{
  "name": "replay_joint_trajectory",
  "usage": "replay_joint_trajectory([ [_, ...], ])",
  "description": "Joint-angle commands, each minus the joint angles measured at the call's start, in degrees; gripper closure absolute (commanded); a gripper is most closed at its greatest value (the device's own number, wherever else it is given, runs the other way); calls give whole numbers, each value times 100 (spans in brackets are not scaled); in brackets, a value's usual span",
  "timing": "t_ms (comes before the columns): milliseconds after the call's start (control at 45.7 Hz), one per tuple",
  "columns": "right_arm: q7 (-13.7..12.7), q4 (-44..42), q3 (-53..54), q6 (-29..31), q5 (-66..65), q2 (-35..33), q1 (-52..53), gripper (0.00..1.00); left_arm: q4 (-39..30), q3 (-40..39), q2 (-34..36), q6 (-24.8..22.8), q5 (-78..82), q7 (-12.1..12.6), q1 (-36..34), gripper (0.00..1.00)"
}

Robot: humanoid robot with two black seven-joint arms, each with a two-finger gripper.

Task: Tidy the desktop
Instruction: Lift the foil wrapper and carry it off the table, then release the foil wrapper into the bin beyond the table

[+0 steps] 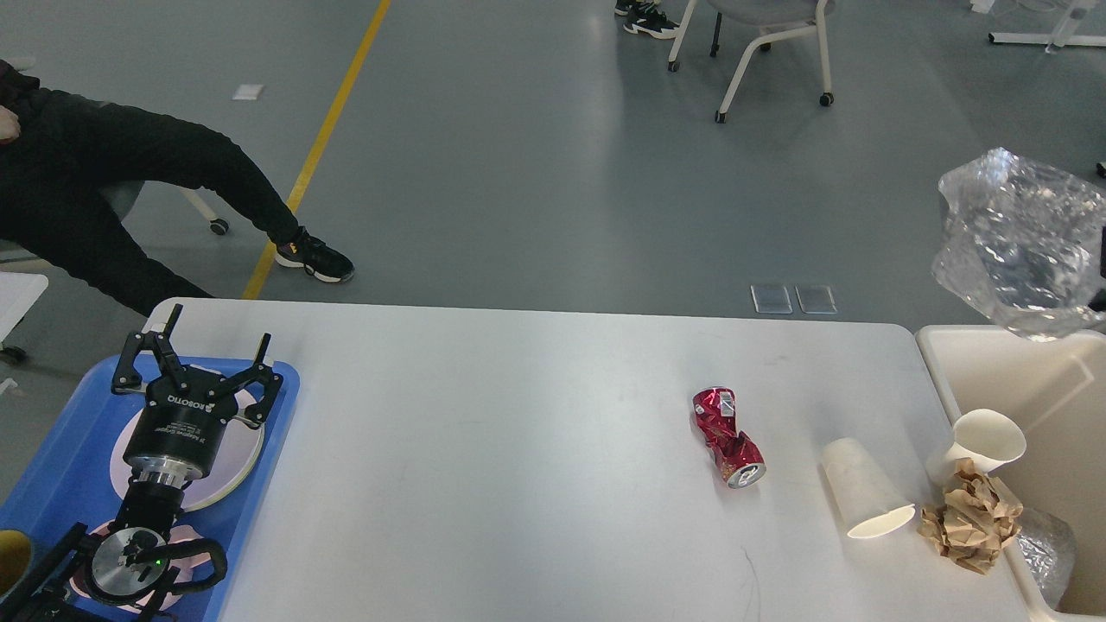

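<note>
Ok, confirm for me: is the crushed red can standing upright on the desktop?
No, the crushed red can lies on its side on the desktop, its open end facing the camera.

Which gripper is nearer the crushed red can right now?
Cannot tell: the left gripper hovers open over the blue tray, far left of the can. The right gripper is outside the frame, past the right edge.

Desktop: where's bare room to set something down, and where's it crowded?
The white rectangular desktop is bare across its middle, between the blue plastic tray under the left claw and the crushed red can. Crowded at right: can, tipped white paper cup, crumpled brown paper against the beige bin.
</note>
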Motion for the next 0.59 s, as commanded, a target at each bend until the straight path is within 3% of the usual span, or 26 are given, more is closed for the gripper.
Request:
replay_joint_trajectory([
  [0,-88,-632,47,-711,39,-905,-855,100,0,0,0,0,0,0,-4,4],
  [307,-89,-1714,1636,-2425,118,-2013,-3544,100,0,0,0,0,0,0,-4,4],
  [482,-115,-2557,3420,-3181,127,-2040,-5653,100,0,0,0,0,0,0,5,4],
  [569,-325,-3180,4351,-3331,127,-1996,-6655,100,0,0,0,0,0,0,5,4],
])
